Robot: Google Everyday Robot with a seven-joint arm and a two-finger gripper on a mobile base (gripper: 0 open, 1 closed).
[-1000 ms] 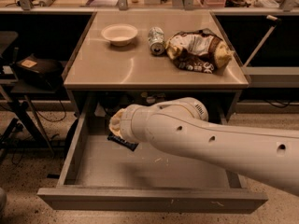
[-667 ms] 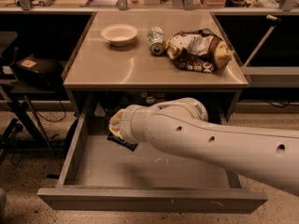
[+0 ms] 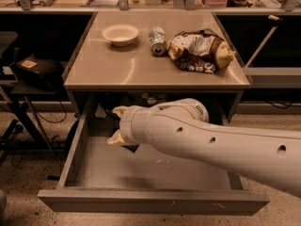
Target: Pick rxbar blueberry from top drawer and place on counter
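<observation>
While the arm [image 3: 221, 142] reaches from the right into the open drawer [image 3: 150, 202], its claw [image 3: 117, 125] hangs over the back left of the grey floor. It is almost fully open and still opening, and it grips nothing. Just under it, a dark corner of the bar [image 3: 130, 148] pokes out. Up on the worktop [image 3: 141, 67] sit a bowl [image 3: 120, 33], a can [image 3: 157, 40] and a chip bag [image 3: 200, 51].

- A white bowl [image 3: 120, 34] stands upright, upper left of centre.
- A silver can [image 3: 157, 40] lies on its side just right of the bowl, apart from it.
- A crumpled brown-and-white chip bag [image 3: 200, 52] lies upper right, near the can.
- A black box [image 3: 37, 70] with a tan label sits at the left edge.
- Speckled floor [image 3: 23, 182] fills the lower left corner.
- The gripper [image 3: 117, 126] is left of centre.
</observation>
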